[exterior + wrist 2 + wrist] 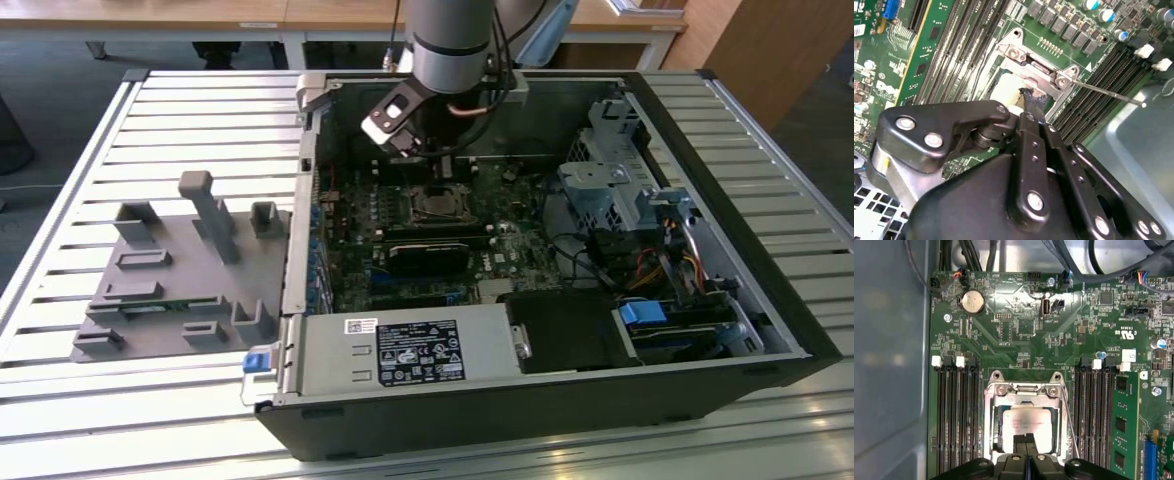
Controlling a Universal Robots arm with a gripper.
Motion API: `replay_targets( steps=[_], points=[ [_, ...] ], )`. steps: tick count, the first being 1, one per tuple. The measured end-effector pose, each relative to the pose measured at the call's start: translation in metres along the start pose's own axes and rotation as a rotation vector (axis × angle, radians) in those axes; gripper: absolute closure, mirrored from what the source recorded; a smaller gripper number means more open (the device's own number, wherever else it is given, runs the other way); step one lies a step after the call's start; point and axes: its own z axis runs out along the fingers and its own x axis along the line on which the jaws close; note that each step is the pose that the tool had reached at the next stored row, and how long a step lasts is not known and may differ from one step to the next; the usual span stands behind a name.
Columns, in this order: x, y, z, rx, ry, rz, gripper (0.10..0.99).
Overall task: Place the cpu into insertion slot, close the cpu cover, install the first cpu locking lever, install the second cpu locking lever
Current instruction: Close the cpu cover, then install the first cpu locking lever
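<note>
Cpu: we are finding the cpu (pixel 1026 422) lying flat in its socket, its pale metal top showing through a square window.
Cpu cover: the cpu cover (pixel 1024 389) is lying down over the chip and framing it on every side we can see (we are judging it lowered but not yet locked).
Locking lever: a thin locking lever (pixel 1070 425) is running along one edge of the socket, on the side facing the green memory stick (pixel 1124 426). In the second wrist view its free end is sticking out clear of the frame, so we are reading it as unlatched.
Claw: the claw (pixel 1027 442) is hanging over one edge of the window, its two fingers pressed together with nothing showing between them. We cannot tell whether the tips are touching the chip.
Key relation: the lever is lying just beside the claw's tips, toward the memory stick, with its long axis running parallel to that socket edge.
Surroundings: the board is sitting inside an open computer case (pixel 747 300) resting on the slatted desk (pixel 80 180). A grey fixture block (pixel 160 280) is standing apart at the exterior view's left.
</note>
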Motion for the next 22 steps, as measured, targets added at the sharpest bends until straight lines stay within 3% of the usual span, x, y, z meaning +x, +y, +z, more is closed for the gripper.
replay_targets(
  steps=[13,22],
  points=[
    [0.0,0.0071,0.0001,0.0,0.0,0.0,0.98],
    [0.0001,0.0078,-0.0005,0.0,-0.0002,0.0,0.98]
  ],
)
